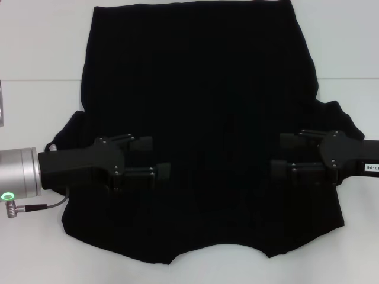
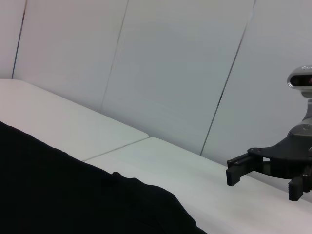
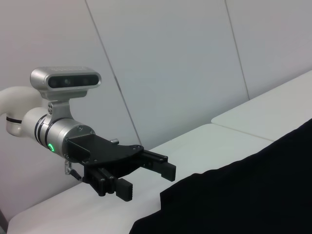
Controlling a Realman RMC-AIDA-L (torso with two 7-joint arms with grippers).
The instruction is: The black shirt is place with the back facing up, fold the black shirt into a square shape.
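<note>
The black shirt (image 1: 201, 118) lies spread flat on the white table (image 1: 35, 47), plain black side up, with no lettering showing. My left gripper (image 1: 153, 157) is over the shirt's left side near the sleeve, fingers pointing inward, open with nothing between them. Opposite it, my right gripper (image 1: 283, 154) is over the shirt's right side, open and holding nothing. The right gripper (image 2: 264, 184) also shows in the left wrist view beyond the shirt (image 2: 73, 195). The right wrist view shows the left gripper (image 3: 146, 180) beside the shirt (image 3: 243, 195).
A seam (image 1: 41, 80) runs across the table top. The shirt's hem reaches the far edge of the head view and its collar end lies near the front. White wall panels (image 2: 170, 63) stand behind the table.
</note>
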